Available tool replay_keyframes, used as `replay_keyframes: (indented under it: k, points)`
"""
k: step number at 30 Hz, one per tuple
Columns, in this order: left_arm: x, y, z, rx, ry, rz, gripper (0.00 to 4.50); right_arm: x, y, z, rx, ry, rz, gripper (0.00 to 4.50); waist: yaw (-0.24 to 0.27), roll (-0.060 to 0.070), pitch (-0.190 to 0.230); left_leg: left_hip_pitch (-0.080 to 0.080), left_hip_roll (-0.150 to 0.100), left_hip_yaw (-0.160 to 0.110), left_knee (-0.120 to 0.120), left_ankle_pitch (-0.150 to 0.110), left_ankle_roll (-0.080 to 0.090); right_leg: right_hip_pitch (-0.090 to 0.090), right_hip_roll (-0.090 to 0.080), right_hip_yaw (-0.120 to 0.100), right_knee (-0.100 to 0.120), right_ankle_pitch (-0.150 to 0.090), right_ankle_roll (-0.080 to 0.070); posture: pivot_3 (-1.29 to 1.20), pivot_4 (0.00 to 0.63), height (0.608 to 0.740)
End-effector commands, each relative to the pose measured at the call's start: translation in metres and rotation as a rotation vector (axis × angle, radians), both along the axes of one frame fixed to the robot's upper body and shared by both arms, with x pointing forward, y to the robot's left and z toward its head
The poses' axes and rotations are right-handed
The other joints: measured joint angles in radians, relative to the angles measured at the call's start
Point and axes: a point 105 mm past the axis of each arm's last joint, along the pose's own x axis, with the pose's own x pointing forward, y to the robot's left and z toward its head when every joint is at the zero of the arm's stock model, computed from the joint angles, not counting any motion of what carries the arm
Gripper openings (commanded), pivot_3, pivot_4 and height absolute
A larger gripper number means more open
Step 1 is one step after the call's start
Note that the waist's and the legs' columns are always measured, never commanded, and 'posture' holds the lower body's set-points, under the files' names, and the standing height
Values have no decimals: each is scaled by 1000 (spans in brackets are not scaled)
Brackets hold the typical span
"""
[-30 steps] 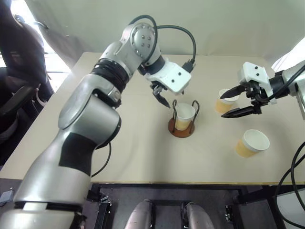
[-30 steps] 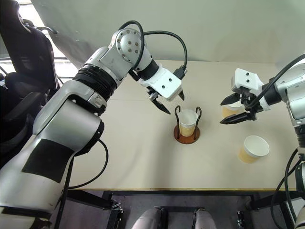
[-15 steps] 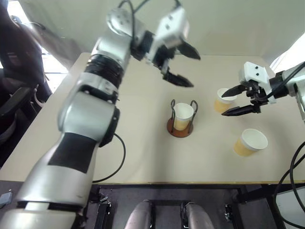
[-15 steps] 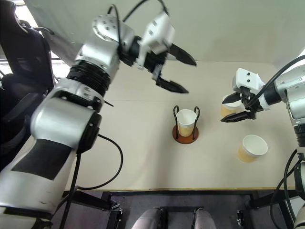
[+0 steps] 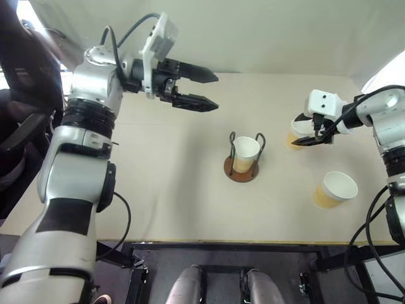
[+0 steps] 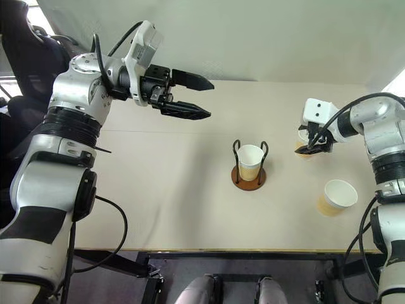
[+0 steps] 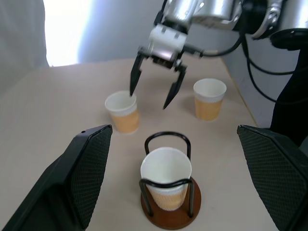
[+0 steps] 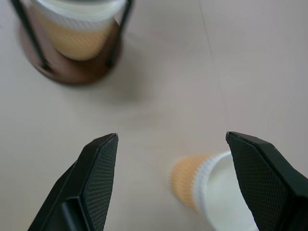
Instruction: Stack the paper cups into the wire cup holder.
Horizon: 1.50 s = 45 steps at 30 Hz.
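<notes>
Left tool (image 5: 201, 90): raised, level, fingers spread, empty. Right tool (image 7: 155, 89): tilted down, spread over a cup (image 7: 122, 112) on the table (image 5: 164, 177). Holder (image 5: 242, 161), mid-table: one cup inside.

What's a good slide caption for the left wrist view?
Open right gripper poised above a loose paper cup, one cup already in the wire holder.

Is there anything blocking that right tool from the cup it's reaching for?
Nothing visible. The open right tool hangs just above the paper cup, with bare table between that cup and the wire holder.
</notes>
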Motion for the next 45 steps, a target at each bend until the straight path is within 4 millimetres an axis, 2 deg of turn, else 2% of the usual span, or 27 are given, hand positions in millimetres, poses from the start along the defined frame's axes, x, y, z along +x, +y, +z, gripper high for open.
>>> replay_keyframes:
  k: [1, 6, 10, 25, 33, 36, 43, 45]
  points:
    - [-10, 2, 9, -20, 8, -51, 4458, 6, -12, 10, -79, -67, -13, 3681, -1, 0, 0, 1, 0, 0, 0, 0, 0, 0, 0, 0, 0, 0, -1, 0, 150, 740]
    - [-12, 2, 8, -22, 2, -63, 4458, 8, -26, 4, -170, -62, -26, 3681, -4, 0, 0, 2, 1, 0, -3, 2, -3, 0, 0, -1, 0, 2, -2, 0, 150, 740]
    - [-12, 1, 5, -15, 7, -68, 4458, 14, -29, 1, -220, -88, -41, 3681, -6, 1, 0, 2, 1, 0, -4, 2, -3, 0, 0, -1, 0, 2, -3, 0, 150, 740]
    - [-12, 6, 2, -13, -12, -59, 4458, 29, -22, -11, -328, -123, -41, 3681, -10, 1, 1, 2, 1, -1, -5, -1, -7, 0, 0, -1, -1, 2, -3, 0, 150, 740]
    - [-15, 14, -3, -14, -9, -55, 4458, 35, -27, -23, -437, -145, -52, 3681, -10, 2, 1, 2, 1, -2, -5, -3, -9, 0, 0, -3, -1, 2, -4, 0, 150, 740]
    - [-15, 16, -5, -9, -1, -51, 4500, 37, -26, -25, -458, -159, -54, 3088, -10, 2, 1, 2, 2, -2, -5, -4, -10, -1, 0, -3, -1, 2, -4, 0, 150, 740]
    - [-16, 18, -7, -10, 4, -51, 4500, 39, -23, -25, -467, -168, -52, 602, -10, 2, 1, 2, 2, -2, -5, -7, -15, -1, 0, -3, -1, 2, -4, 0, 150, 740]
    - [-15, 18, -8, -17, -9, -53, 4500, 39, -23, -24, -463, -166, -49, 41, -10, 2, 1, 2, 2, -2, -5, -8, -16, -1, 0, -3, -2, 2, -5, 0, 150, 740]
